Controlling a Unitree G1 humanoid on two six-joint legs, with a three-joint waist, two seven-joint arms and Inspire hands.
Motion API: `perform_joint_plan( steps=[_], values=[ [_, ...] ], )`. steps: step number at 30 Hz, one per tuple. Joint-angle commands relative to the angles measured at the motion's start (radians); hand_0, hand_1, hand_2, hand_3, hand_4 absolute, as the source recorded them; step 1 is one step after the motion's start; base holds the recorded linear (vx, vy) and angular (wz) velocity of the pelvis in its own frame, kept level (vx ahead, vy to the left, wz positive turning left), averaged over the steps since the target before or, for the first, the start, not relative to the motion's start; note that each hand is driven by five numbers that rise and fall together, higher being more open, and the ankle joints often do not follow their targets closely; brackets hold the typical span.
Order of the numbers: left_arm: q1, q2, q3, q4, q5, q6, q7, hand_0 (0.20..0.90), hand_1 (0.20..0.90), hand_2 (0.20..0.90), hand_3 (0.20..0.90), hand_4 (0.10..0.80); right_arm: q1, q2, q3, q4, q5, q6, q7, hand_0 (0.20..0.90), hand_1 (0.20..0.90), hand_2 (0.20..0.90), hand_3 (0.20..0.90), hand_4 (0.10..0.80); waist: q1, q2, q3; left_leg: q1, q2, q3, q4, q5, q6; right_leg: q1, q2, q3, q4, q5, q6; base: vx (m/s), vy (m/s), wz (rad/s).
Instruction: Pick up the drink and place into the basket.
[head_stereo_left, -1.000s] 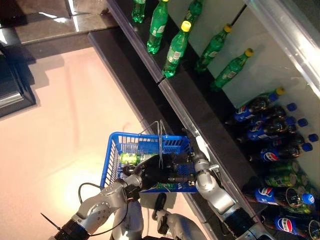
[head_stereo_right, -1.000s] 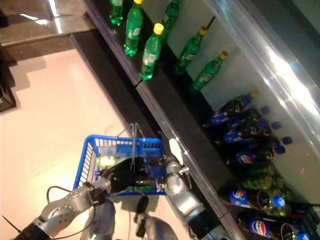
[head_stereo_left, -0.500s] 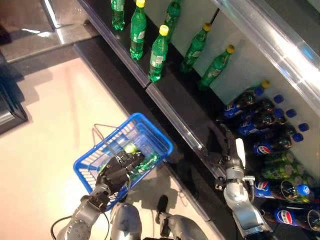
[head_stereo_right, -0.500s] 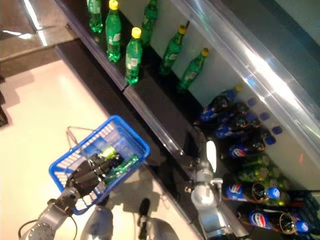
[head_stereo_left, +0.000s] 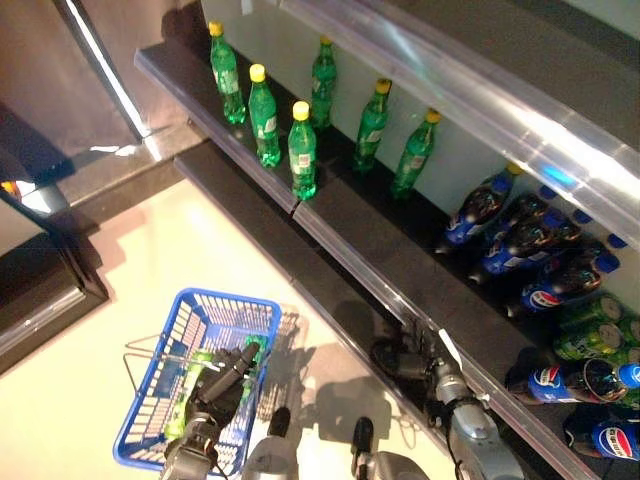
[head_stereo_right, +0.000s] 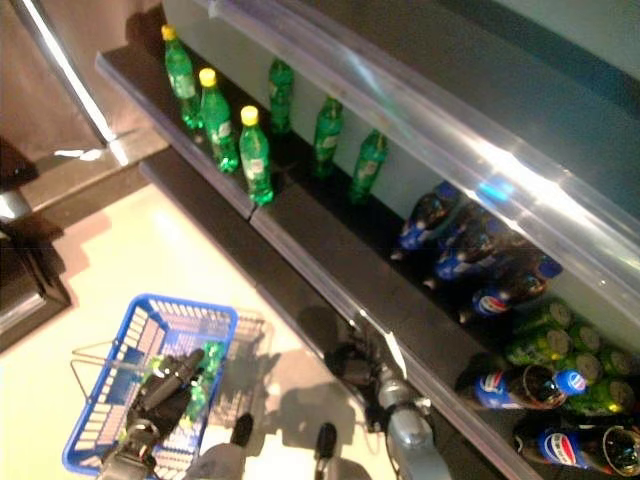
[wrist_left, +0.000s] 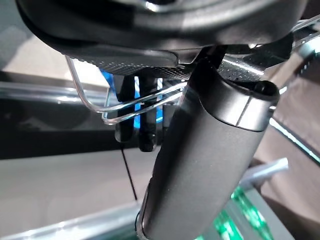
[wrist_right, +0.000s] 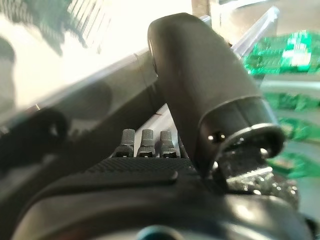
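Observation:
The blue wire-handled basket (head_stereo_left: 232, 301) hangs low at my left above the pale floor. A green drink bottle (head_stereo_right: 208, 358) lies inside it. My left hand (head_stereo_left: 222, 385) sits over the basket's near side, fingers curled round the metal wire handle (wrist_left: 90, 102). My right hand (head_stereo_left: 428, 362) is beside the dark front of the lower shelf, fingers (wrist_right: 142, 140) straight and holding nothing.
Green bottles with yellow caps (head_stereo_left: 302, 150) stand on the upper dark shelf. Blue-capped cola bottles (head_stereo_left: 530, 240) lie packed at the right. The shelf's clear front rail (head_stereo_left: 380, 270) runs diagonally between my hands. A dark cabinet corner (head_stereo_left: 50, 290) stands at the left.
The camera has swung, shifting the whole scene. The basket now hangs closer to level and lower at my left, still in my left hand. My right hand stays empty by the shelf front.

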Motion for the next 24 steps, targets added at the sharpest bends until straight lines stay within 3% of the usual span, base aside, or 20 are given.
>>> perform_joint_plan(
  steps=[1,12,24],
  values=[
    [-0.102,-0.004,-0.051,-0.145,0.057,-0.211,-0.159,0.3,0.3,0.3,0.2,0.1,0.058,-0.035,0.029,-0.012,0.128,-0.113,0.086,0.9,0.9,0.9,0.9,0.8,-0.029,0.064,-0.226,-0.085,-0.018,0.02,-0.041,0.091,0.011,0.006,0.0,-0.053,0.074,-0.046,-0.007,-0.088,-0.015,-0.07],
    [-0.13,-0.048,-0.074,0.095,0.119,-0.259,-0.093,0.3,0.3,0.3,0.2,0.1,0.038,0.016,0.023,0.229,0.178,-0.071,0.096,0.9,0.9,0.9,0.9,0.8,-0.046,0.076,-0.242,-0.101,-0.012,0.035,-0.041,0.091,0.005,-0.001,0.0,-0.063,0.058,-0.047,-0.018,-0.075,-0.024,-0.01],
    [-0.124,-0.058,-0.088,0.137,0.131,-0.282,-0.084,0.3,0.3,0.3,0.2,0.1,0.054,0.024,0.016,0.203,0.19,-0.116,0.128,0.9,0.9,0.9,0.9,0.8,-0.057,0.078,-0.254,-0.104,-0.012,0.032,-0.041,0.091,0.01,-0.004,-0.001,-0.066,0.059,-0.049,-0.023,-0.007,-0.004,0.0]
  ],
)
